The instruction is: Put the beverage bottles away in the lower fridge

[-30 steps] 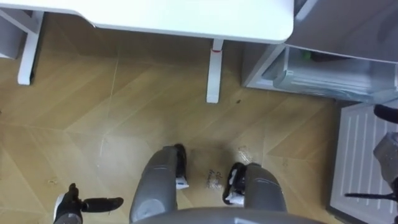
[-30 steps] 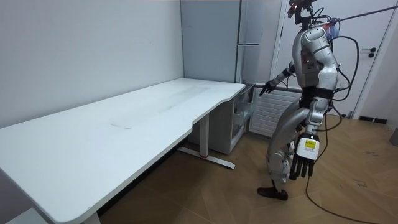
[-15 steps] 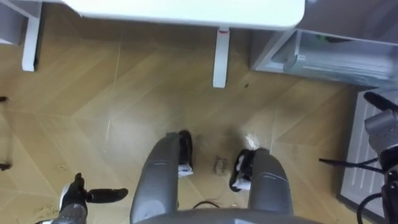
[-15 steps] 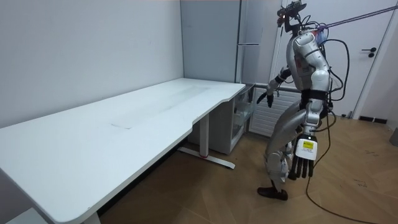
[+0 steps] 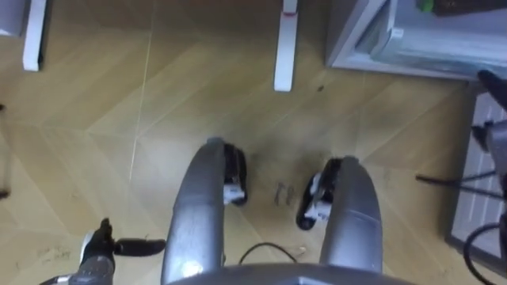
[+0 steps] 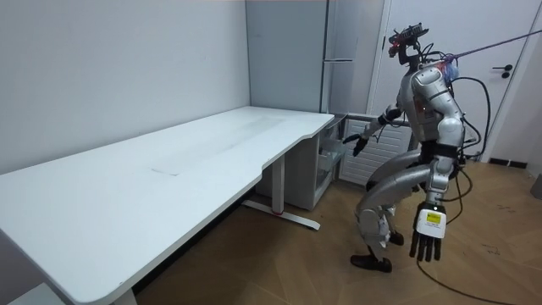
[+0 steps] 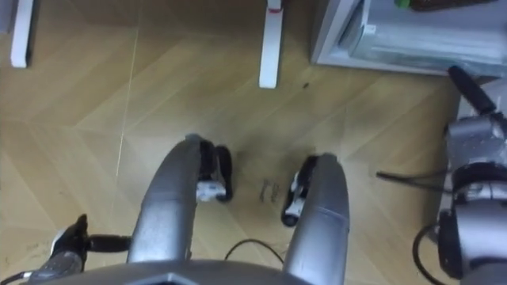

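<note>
Hanging low at our left side, the left hand (image 5: 99, 249) is slack and holds nothing, idle, we judge, with no drink to carry. Past the white table leg (image 5: 285, 47) the lower fridge (image 5: 396, 47) stands open, something green (image 5: 432, 6) inside, perhaps a drink. Our right hand (image 6: 360, 142) reaches toward it; its grip we cannot tell. No writing is legible

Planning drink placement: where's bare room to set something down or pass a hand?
Free: the white desk top, wall to curved front edge; the wood floor between the desk leg and the feet. Tight: the open lower fridge, squeezed between desk end and its door, with the right hand in front of it. The left hand hangs at the side.
</note>
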Robot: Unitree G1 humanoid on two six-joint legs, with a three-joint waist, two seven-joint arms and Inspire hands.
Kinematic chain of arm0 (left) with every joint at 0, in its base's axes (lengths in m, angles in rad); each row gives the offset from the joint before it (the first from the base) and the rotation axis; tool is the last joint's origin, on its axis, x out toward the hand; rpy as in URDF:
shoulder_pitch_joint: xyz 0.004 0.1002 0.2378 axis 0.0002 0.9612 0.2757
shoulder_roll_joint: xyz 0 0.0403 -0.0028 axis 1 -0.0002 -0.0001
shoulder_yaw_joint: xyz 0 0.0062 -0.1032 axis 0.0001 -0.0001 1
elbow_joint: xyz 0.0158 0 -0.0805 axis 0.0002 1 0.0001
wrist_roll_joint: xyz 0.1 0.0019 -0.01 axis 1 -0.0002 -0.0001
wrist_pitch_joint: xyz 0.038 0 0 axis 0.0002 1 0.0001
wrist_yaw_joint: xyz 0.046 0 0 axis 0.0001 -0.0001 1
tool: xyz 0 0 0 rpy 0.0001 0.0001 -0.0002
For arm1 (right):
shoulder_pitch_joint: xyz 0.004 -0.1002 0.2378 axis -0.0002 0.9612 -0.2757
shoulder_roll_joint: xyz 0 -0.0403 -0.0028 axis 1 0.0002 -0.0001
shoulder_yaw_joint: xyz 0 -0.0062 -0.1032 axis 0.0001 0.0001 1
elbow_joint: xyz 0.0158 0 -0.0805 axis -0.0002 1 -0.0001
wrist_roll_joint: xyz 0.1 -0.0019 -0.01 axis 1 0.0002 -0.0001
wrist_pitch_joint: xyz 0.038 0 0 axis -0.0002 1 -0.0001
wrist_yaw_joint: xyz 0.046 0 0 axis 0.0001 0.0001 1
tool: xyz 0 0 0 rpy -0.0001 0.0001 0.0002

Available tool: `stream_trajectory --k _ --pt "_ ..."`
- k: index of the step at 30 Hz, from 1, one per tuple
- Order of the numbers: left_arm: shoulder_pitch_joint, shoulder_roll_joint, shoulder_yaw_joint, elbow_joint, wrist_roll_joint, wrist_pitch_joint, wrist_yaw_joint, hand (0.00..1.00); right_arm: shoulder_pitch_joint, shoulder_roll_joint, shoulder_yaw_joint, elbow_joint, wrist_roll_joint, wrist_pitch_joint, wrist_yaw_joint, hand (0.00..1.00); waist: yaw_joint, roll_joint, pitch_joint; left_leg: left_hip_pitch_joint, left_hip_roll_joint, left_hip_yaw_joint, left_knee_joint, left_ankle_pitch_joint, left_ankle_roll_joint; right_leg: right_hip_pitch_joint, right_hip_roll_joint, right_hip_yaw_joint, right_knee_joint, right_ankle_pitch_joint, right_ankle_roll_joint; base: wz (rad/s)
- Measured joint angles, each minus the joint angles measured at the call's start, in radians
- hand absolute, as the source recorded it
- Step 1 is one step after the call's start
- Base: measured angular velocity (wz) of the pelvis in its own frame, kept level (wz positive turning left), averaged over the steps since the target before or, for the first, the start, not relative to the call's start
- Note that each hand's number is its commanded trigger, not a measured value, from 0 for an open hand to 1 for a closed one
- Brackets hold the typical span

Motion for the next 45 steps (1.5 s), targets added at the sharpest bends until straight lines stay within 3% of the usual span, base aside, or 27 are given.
stream_trajectory --k 8,14,18,23,30,37,43,45 --pt "-0.018 0.004 0.003 -0.031 0.014 0.0 0.0 0.0 -0.132 -0.02 -0.001 0.0 0.146 -0.01 0.098 0.0 -0.001 -0.011 0.0005 -0.085 0.011 0.012 0.126 -0.05 0.026 -0.088 -0.007 0.038 0.113 -0.03 0.021 -0.04" --pt "-0.016 0.005 0.003 -0.058 0.041 0.001 -0.005 0.0 -0.147 -0.021 -0.013 -0.001 0.172 -0.017 0.118 0.0 -0.026 -0.013 -0.0009 -0.124 -0.002 0.027 0.182 -0.074 0.05 -0.131 -0.039 0.06 0.171 -0.049 0.035 0.03" --pt "-0.016 0.006 0.003 -0.089 0.042 0.002 -0.022 0.0 -0.154 -0.027 -0.013 -0.002 0.196 -0.021 0.12 0.0 -0.03 -0.013 -0.001 -0.13 -0.003 0.034 0.203 -0.082 0.06 -0.145 -0.044 0.079 0.194 -0.054 0.044 0.01" --pt "0.021 0.007 0.004 -0.165 0.044 0.009 -0.025 0.0 -0.171 -0.029 -0.013 -0.003 0.225 -0.021 0.12 0.0 -0.029 -0.013 -0.0011 -0.131 0.013 0.04 0.21 -0.083 0.062 -0.152 -0.044 0.081 0.2 -0.052 0.042 -0.05" --pt "0.077 0.013 0.004 -0.22 0.045 0.017 -0.045 0.0 -0.171 -0.029 -0.011 -0.024 0.225 -0.02 0.122 0.0 -0.017 -0.012 -0.0018 -0.129 0.012 0.041 0.209 -0.084 0.058 -0.152 -0.041 0.08 0.202 -0.053 0.038 0.0" --pt "0.136 0.05 0.004 -0.231 0.034 0.021 -0.079 0.0 -0.171 -0.029 0.0 -0.038 0.234 -0.054 0.122 0.0 0.011 -0.011 -0.0022 -0.111 0.013 0.039 0.186 -0.08 0.05 -0.129 -0.048 0.065 0.181 -0.053 0.034 0.02" --pt "0.145 0.06 0.004 -0.236 0.034 0.017 -0.102 0.0 -0.17 -0.028 0.009 -0.039 0.248 -0.099 0.12 0.0 0.061 -0.002 -0.002 -0.06 0.007 0.034 0.117 -0.06 0.033 -0.069 -0.058 0.032 0.119 -0.044 0.024 0.06" --pt "0.157 0.065 0.009 -0.234 0.035 0.008 -0.107 0.0 -0.17 -0.028 0.008 -0.05 0.248 -0.102 0.12 0.0 0.062 0.0 -0.002 -0.045 -0.007 0.027 0.088 -0.048 0.025 -0.051 -0.067 0.02 0.102 -0.045 0.02 0.2"
